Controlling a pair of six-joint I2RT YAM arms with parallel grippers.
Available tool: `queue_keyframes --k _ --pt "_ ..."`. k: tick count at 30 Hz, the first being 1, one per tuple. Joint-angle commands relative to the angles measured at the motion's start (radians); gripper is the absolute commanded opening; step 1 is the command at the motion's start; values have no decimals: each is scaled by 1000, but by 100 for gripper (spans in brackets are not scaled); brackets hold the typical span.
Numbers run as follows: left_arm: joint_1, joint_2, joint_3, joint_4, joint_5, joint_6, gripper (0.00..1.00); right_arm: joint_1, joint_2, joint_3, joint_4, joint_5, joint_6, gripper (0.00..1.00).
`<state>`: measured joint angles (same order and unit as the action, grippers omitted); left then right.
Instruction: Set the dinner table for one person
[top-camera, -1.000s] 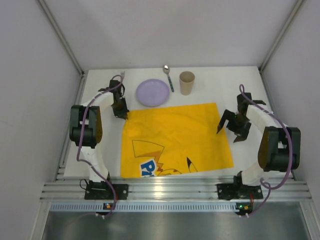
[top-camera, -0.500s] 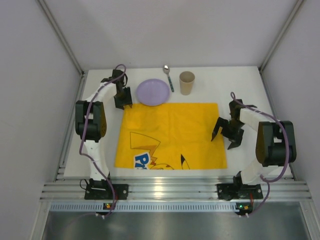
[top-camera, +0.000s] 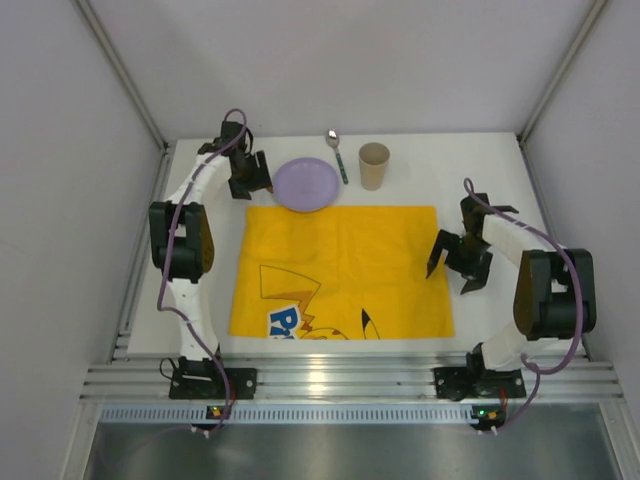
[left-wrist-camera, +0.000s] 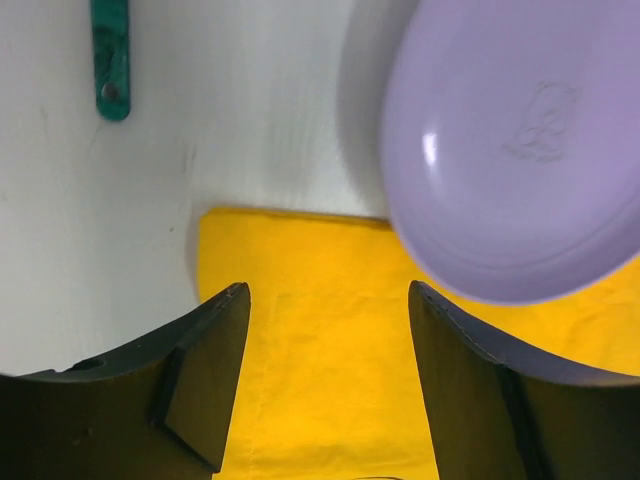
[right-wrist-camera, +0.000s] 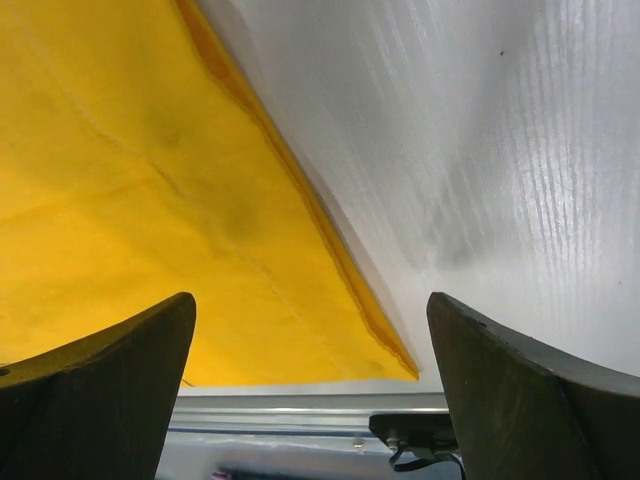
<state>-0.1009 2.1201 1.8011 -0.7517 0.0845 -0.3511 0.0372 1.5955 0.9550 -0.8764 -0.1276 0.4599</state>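
Now, left gripper (left-wrist-camera: 325, 300): jaws apart, empty; purple plate (top-camera: 307, 184) just beside it, toward the table centre
right gripper (right-wrist-camera: 310, 310): jaws wide apart, empty, well apart from plate
nearer arm: left

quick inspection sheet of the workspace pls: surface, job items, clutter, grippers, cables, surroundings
surface: white dinner table, with the yellow printed placemat lying flat in the middle.
job's things: purple plate at the placemat's far edge; spoon with a green handle, and the beige cup upright, both on bare table behind the mat.
clutter: nothing seen.
grippers: left gripper open and empty, over the mat's far left corner beside the plate; right gripper open and empty, over the mat's right edge.
cables: purple cables loop along both arms, clear of the tableware.
surroundings: pale walls on three sides; aluminium rail along the near edge.
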Motion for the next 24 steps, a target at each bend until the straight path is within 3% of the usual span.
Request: queue_keyframes --k 1,6,13,17,18,20,24 --pt "-6 62 116 84 96 -48 70 9 -72 62 -42 25 -15 100" --pt "-17 156 184 133 156 -100 69 9 -92 44 -50 34 -17 100" --pt "-57 310 328 69 135 -98 60 7 -98 45 -62 60 -24 100" --pt "-72 320 328 80 147 -112 36 6 -82 74 -65 66 -29 100" --pt "-72 319 330 86 152 -112 20 6 -78 86 -67 63 -29 100" --pt "-72 314 336 84 159 -109 1 7 -68 97 -67 59 -33 100" --pt "-71 264 356 69 153 -92 0 6 -51 180 -52 11 -41 100"
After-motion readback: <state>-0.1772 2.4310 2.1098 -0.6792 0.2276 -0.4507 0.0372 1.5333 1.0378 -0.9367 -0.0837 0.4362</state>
